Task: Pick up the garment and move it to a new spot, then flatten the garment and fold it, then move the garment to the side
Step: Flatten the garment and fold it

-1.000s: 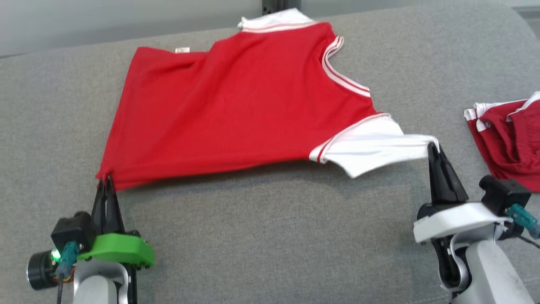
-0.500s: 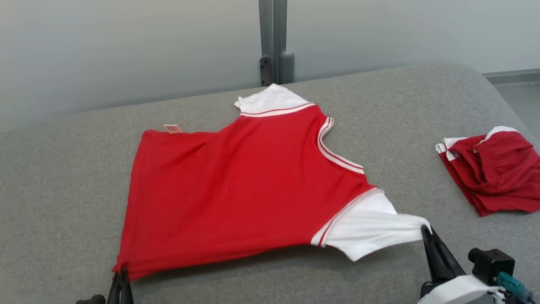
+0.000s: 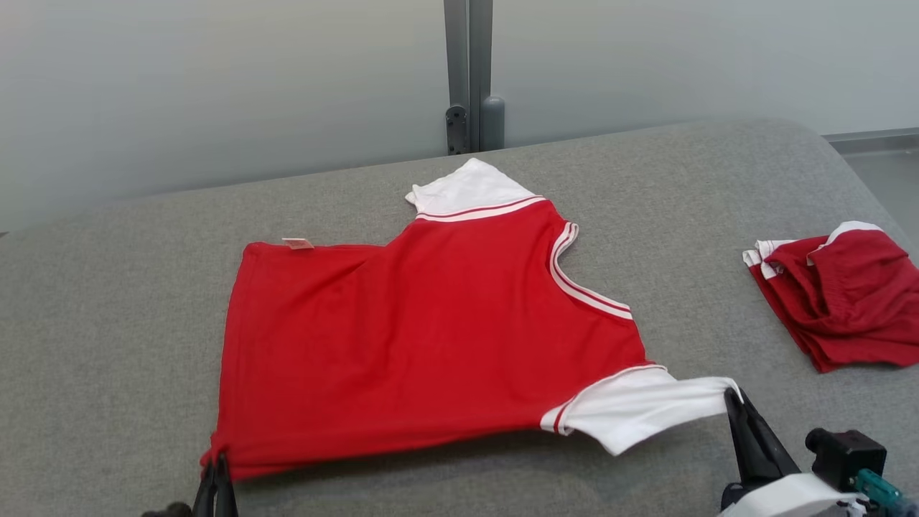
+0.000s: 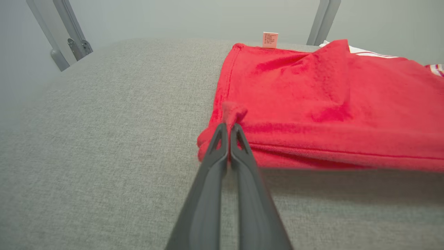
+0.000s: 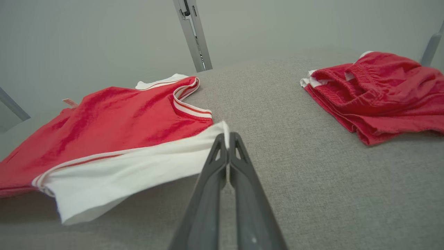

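One broad grey cushion (image 3: 108, 345) carries everything. The garment (image 3: 431, 345) lies spread ahead of both claws with its near edge lifted, so I judge flattening is the stage in hand; folding and moving aside remain. To the right of my right claw sits a red pile (image 3: 840, 301), perhaps folded shorts. My left gripper (image 3: 215, 463) is clamped on the red hem corner, and my right gripper (image 3: 732, 395) on the white sleeve tip.
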You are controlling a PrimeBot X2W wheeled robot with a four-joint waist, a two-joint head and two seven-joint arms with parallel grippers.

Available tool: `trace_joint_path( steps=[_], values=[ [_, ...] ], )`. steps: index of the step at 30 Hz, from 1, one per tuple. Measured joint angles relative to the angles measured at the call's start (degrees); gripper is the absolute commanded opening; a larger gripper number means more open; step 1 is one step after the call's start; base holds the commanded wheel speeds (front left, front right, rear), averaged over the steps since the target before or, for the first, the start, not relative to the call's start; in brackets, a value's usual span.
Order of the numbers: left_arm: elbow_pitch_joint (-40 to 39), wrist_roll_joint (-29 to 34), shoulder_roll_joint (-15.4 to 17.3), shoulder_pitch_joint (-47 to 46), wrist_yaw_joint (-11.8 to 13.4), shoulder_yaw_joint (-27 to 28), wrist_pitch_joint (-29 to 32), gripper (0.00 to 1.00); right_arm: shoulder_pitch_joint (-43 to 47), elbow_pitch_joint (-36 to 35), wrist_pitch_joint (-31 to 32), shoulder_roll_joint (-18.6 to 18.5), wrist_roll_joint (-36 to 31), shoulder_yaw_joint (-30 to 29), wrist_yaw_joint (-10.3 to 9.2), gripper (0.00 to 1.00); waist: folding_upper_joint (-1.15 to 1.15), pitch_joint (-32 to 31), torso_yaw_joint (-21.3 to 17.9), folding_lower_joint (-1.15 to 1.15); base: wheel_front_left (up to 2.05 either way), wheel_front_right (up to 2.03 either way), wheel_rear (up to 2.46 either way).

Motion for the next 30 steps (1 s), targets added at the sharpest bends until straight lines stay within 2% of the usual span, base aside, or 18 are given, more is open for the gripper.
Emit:
trace_joint_path(
  steps=[11,20,30],
  values=[
    [3.56,2.04,0.05,-12.26,-1.57,-2.18,0.00,0.00,-12.31,6.70,0.00,-0.04,-0.59,1.64,-0.02,0.00,0.00,4.51,0.85,0.00,0.00,0.00,0.00],
    [8.38,2.70,0.07,-19.41,-0.40,-3.57,0.00,0.00,-21.39,13.04,0.00,0.32,-1.75,1.69,-0.02,0.00,0.00,9.61,1.60,0.00,0.00,0.00,0.00],
    [10.15,3.27,0.07,-23.76,0.02,-4.37,0.00,0.00,-28.66,18.22,-0.01,0.29,-3.19,0.76,-0.02,0.00,0.00,13.39,3.05,0.00,0.00,0.00,0.00]
  ],
)
